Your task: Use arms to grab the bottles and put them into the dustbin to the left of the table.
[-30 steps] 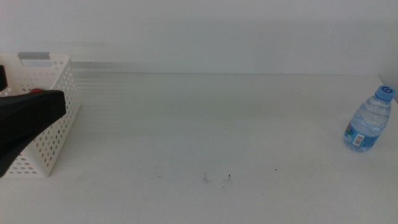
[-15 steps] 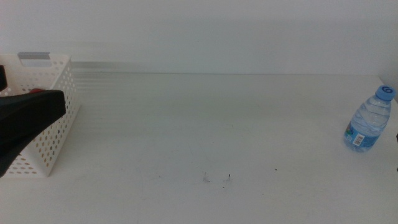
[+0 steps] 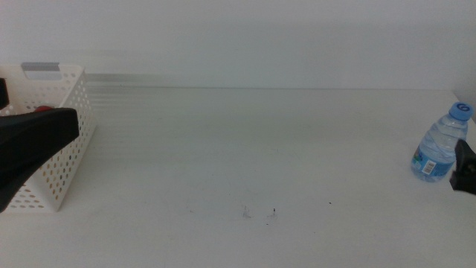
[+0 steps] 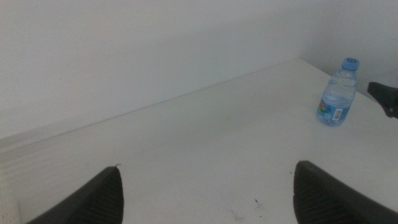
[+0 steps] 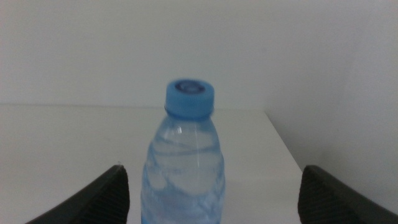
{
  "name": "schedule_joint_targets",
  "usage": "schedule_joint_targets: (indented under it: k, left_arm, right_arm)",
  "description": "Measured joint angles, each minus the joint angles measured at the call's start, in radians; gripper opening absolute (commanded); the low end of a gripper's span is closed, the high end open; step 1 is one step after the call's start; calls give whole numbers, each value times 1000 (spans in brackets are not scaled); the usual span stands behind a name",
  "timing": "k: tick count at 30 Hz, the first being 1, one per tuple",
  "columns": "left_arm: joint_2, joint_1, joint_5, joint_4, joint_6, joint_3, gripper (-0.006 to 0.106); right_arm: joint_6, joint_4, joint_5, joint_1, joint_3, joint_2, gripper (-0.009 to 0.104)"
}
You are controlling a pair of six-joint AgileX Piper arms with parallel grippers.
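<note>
A: Since the list runs by size, start with the table (image 3: 245, 149) — wide, white, mostly bare, a few dark specks near its front middle.

B: Next item: the dustbin (image 3: 71, 134), white and perforated, at the far left edge with a grey tab on its rim. Something red shows just inside it; what it is I cannot tell.

A: Left gripper (image 4: 205, 193) — parked in front of the dustbin at the left, jaws spread wide with nothing between them. Judged as waiting; it faces across the table toward the right.

B: Right gripper (image 5: 211, 193) — at the right edge, just beside the water bottle (image 3: 440, 143). Its jaws are spread, one to each side of the bottle in the wrist view, not yet touching it. That looks like lining up for a grasp around the body.

A: Water bottle: small, clear, blue cap (image 5: 189, 98), upright near the table's right edge, well apart from the dustbin.

B: Obstructions: none seen between bottle and dustbin. Risks, as a judgement — a light bottle may tip if one jaw touches first, and the table edge is close.
</note>
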Motion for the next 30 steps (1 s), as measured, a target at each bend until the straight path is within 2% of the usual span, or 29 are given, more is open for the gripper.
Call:
schedule_joint_targets:
  k: [4,30]
  left_arm:
    - [0,0,0,0,0,0,94]
    - [0,0,0,0,0,0,94]
  right_arm:
    - [0,-4,-1,0,-61,58,93]
    - [-16,-12,47,0,-307,378,93]
